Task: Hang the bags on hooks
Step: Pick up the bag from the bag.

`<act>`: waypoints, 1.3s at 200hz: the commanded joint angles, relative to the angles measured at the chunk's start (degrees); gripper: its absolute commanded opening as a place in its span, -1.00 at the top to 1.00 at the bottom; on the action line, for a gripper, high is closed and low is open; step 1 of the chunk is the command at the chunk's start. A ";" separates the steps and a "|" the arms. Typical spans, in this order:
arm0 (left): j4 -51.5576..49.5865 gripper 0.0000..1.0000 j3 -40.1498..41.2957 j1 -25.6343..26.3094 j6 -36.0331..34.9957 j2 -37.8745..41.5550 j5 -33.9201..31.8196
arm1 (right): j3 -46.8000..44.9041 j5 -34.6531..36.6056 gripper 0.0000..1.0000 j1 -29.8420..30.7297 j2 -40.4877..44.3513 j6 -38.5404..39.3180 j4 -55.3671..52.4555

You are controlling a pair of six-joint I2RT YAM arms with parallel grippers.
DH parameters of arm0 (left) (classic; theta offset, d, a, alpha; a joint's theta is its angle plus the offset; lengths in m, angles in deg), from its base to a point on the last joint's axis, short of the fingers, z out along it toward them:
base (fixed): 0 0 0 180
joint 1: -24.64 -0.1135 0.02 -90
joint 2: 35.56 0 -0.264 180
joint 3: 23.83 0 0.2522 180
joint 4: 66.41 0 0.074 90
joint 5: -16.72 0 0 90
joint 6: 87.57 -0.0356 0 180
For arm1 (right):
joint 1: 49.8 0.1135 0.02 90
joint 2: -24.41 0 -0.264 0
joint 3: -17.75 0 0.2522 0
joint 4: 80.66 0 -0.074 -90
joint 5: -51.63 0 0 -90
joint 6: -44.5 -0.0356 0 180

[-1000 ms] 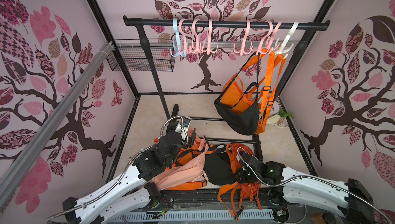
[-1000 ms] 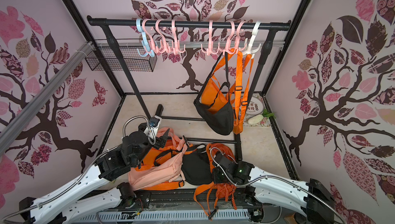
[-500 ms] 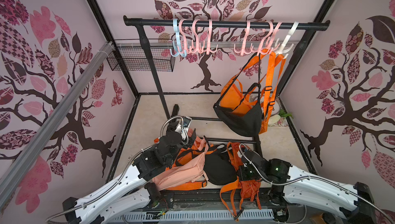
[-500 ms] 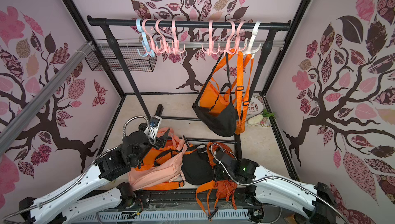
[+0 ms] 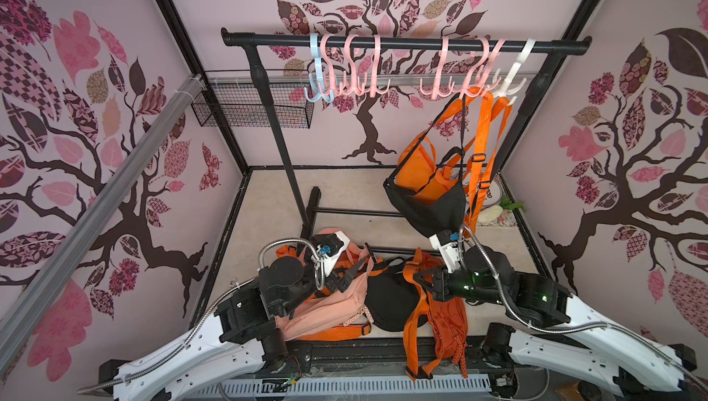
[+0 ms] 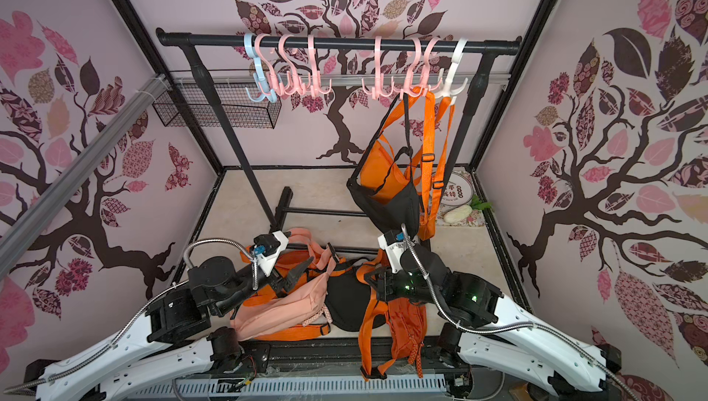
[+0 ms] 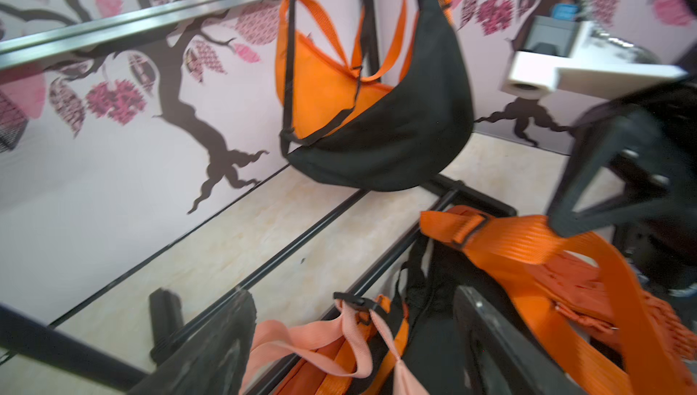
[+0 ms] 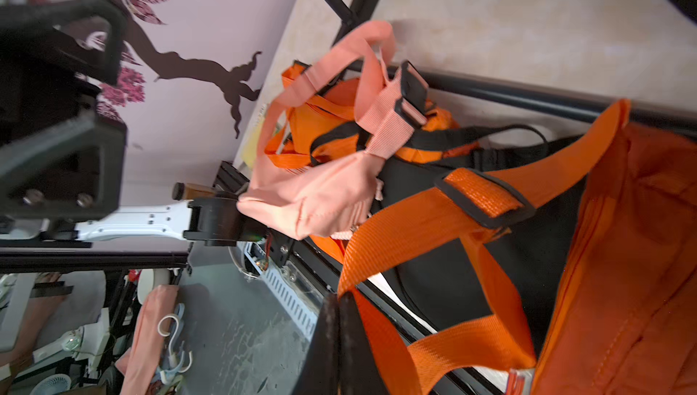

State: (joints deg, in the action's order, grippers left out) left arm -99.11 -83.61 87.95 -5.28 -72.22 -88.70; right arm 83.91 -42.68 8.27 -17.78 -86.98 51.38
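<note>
So far we merely clamp the ribbed orange webbing strap (image 8: pixel 415 219) of the limp orange nylon bag (image 5: pixel 446 318), slumped over the front edge, in our closed right gripper (image 8: pixel 339 306), while our left gripper (image 5: pixel 348 276) gapes idle above the peach canvas bag (image 5: pixel 325 311); lifting onto a curved plastic hook (image 5: pixel 435 93) remains.

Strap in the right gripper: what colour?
Orange. The strap shows best in the right wrist view.

Pink tree-patterned walls (image 5: pixel 230 4) (beige floor (image 5: pixel 344 192))
</note>
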 commanded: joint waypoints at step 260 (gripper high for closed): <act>11.54 -0.57 -5.05 3.49 4.40 -15.29 12.45 | 1.69 -21.80 1.00 0.33 3.21 -3.43 20.69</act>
State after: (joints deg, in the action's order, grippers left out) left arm -90.04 -84.68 91.34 1.63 -87.24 -73.84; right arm 86.16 -60.91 8.27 -15.18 -89.32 69.68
